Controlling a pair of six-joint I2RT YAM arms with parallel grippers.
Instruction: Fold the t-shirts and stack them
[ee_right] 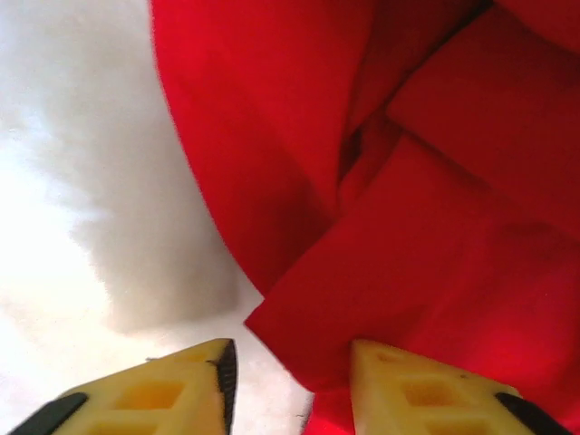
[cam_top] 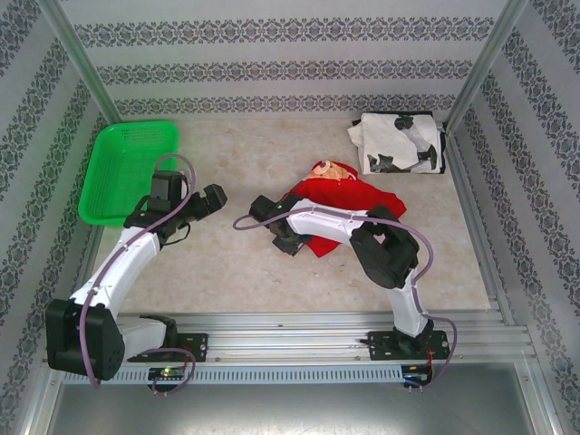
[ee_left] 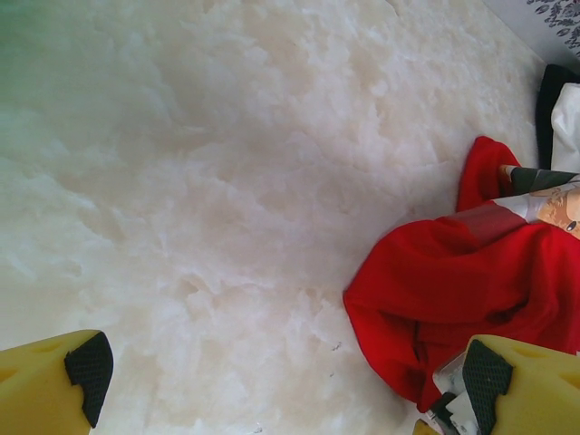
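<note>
Right hand (ee_right: 290, 361) gaping astride red t-shirt (ee_right: 408, 227) edge, apparently | I'd pinch one layer only | left hand (ee_left: 288, 367) gaping, empty

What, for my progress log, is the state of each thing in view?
Red shirt: crumpled, unfolded.
White shirt: roughly folded, far right corner.
Basket: upright, looks empty.
Left end effector: open, above bare table.
Right end effector: open, fingers either side of the red shirt's edge.
</note>
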